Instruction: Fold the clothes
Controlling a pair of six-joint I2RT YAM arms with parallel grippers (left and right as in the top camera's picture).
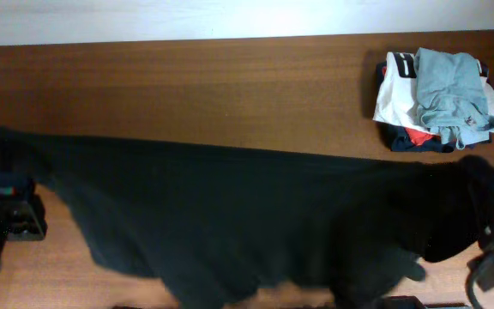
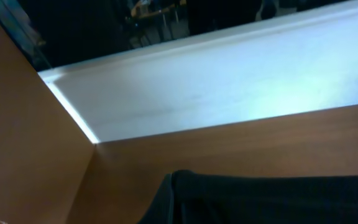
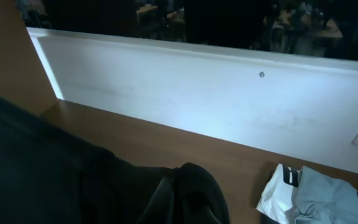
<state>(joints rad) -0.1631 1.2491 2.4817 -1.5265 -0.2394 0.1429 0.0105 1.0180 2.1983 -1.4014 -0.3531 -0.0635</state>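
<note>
The black top [image 1: 247, 215] hangs spread across the table's front half, its top edge pulled in a nearly straight line from far left to far right. My left gripper [image 1: 11, 159] holds the left end and my right gripper [image 1: 487, 184] holds the right end. Both seem shut on bunched fabric. In the left wrist view the black cloth [image 2: 278, 199] fills the bottom right and partly hides the fingers. In the right wrist view the cloth [image 3: 73, 180] bunches at the jaws and partly hides them too. No white logo shows.
A pile of white, light grey-blue, navy and red garments [image 1: 440, 99] lies at the back right of the brown table [image 1: 230, 86]; it also shows in the right wrist view [image 3: 316, 199]. A white wall [image 1: 230, 17] runs along the table's far edge.
</note>
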